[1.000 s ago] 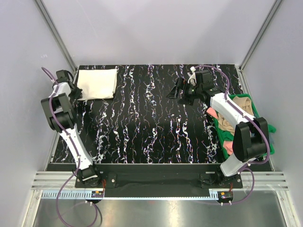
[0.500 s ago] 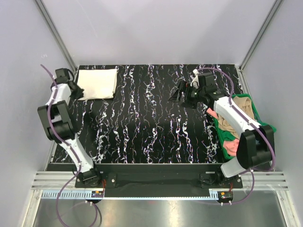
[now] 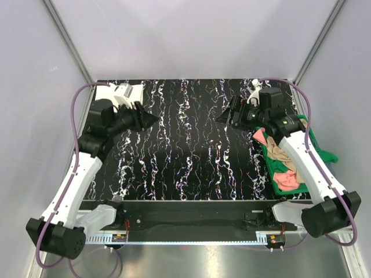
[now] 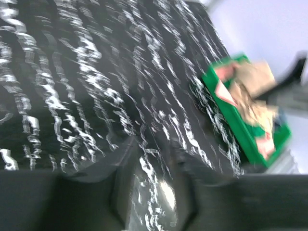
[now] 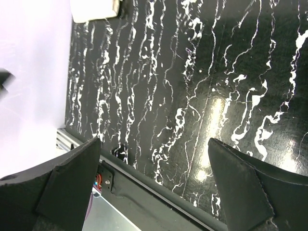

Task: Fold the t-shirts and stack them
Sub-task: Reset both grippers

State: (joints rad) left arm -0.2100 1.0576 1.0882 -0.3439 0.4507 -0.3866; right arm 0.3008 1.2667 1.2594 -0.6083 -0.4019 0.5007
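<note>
Cream t-shirt [image 3: 137,92] folded at far-left desk [image 3: 185,150] corner. Left claw [image 3: 152,119] part-spread, right claw [image 3: 227,114] spread wide, both empty. Step: fetch another; right must reach into green bin [image 3: 324,155].

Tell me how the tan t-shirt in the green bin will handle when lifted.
The tan t-shirt lies crumpled, so probably floppy: it should sag from a pinch. Heaped against the salmon-pink t-shirt in the green bin, it may drag that along.
</note>
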